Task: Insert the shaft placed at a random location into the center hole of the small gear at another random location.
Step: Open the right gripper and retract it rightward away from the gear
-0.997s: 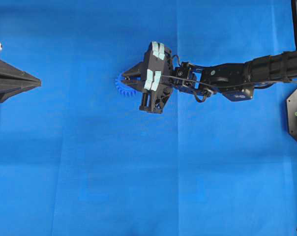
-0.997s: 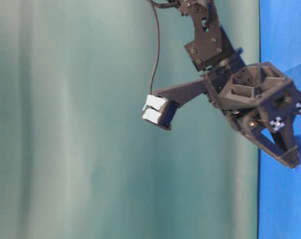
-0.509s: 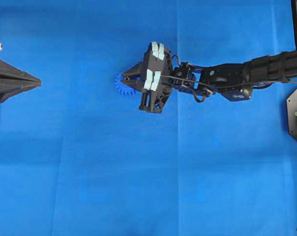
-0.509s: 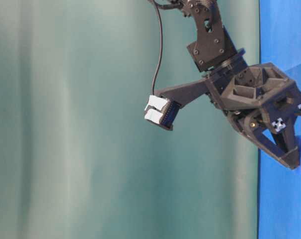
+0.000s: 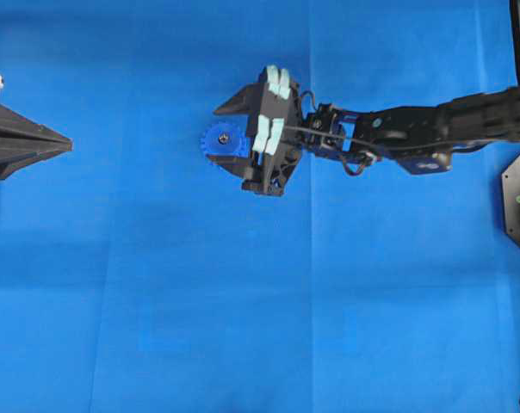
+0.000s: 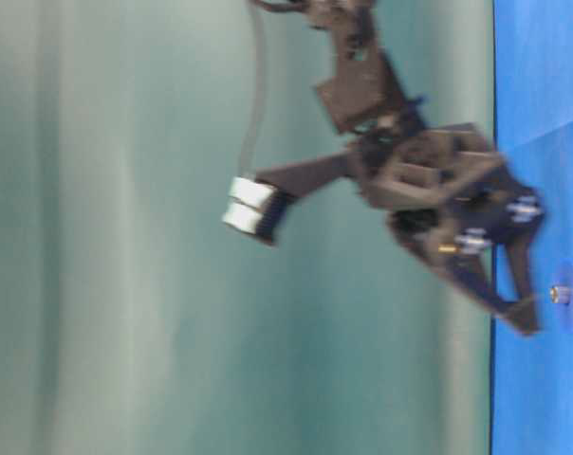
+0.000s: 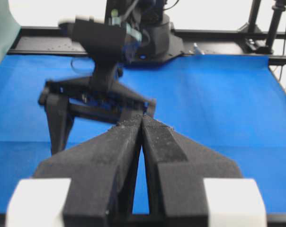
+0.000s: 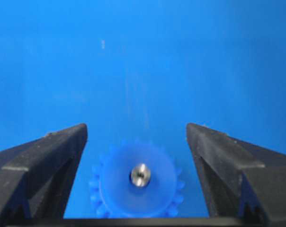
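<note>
— Shaft [image 8: 140, 174]?
— Seated upright in the center hole of the small gear [image 5: 221, 140], near the tabletop's [image 5: 243, 301] far middle.
— Right gripper [image 5: 226, 132]?
— Jaws spread wide, flanking the gear, gripping nothing.
— Left gripper [image 7: 142, 124]?
— At the left edge, jaws pressed together.

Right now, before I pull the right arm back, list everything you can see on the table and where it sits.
small gear: one, bright blue, flat on the cloth, left of centre in the overhead view, between the right fingers
shaft: one, silvery, standing in the gear's center hole, seen end-on
blue cloth: one, covers the table
right gripper: black, open, fingers either side of the gear, not touching it
left gripper: black, shut, empty, at the far left edge of the overhead view
</note>
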Robot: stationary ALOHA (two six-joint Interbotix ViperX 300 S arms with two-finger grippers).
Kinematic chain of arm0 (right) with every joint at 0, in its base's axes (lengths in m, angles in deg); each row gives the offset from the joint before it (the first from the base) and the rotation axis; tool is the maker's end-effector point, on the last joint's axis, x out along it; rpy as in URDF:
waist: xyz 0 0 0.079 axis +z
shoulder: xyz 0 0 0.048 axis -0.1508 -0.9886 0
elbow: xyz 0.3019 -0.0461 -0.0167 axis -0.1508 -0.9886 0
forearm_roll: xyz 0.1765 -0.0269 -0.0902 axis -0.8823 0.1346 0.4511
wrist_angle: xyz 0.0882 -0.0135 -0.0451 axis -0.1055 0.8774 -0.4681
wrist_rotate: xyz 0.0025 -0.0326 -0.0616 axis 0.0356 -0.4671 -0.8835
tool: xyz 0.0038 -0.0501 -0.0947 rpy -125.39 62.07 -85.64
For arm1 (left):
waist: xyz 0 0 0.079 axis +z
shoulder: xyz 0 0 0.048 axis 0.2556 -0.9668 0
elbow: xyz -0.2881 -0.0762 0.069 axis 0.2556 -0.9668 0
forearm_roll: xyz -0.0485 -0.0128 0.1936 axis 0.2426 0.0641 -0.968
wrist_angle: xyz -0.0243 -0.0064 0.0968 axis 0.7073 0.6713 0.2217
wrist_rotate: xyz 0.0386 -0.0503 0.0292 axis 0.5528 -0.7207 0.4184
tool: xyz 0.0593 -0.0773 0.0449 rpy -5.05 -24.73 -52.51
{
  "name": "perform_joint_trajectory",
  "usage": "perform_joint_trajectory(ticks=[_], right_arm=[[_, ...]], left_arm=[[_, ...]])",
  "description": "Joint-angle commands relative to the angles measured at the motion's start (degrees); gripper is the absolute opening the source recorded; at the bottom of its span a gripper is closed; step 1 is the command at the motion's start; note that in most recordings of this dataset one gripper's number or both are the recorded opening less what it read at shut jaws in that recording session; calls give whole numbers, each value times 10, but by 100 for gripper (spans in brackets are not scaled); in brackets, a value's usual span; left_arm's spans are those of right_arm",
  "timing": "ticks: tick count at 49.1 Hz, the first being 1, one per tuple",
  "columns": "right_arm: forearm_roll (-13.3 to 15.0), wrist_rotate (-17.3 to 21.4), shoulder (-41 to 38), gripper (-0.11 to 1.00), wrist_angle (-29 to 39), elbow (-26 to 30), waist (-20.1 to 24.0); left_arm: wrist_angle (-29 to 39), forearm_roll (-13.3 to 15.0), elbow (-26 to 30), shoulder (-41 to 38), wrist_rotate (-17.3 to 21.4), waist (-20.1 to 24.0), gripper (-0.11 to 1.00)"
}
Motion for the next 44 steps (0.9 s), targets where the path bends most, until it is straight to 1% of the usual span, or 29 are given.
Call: perform_joint_trajectory(ticks=[1, 9, 19, 32, 44], right_arm=[[-1, -1, 49, 73, 12, 7, -1], [0, -1, 95, 73, 52, 4, 0], [-1, -1, 124, 73, 63, -23, 4], [-1, 2, 194, 73, 62, -107, 4], [-1, 15, 294, 73, 61, -193, 4]], left_arm=[[-4, 0, 4, -2, -1, 0, 2], [-4, 0, 4, 1, -1, 1, 2], [-3, 0, 4, 3, 0, 1, 2], [22, 0, 6, 18, -1, 0, 2], [31, -1, 4, 26, -1, 1, 2]])
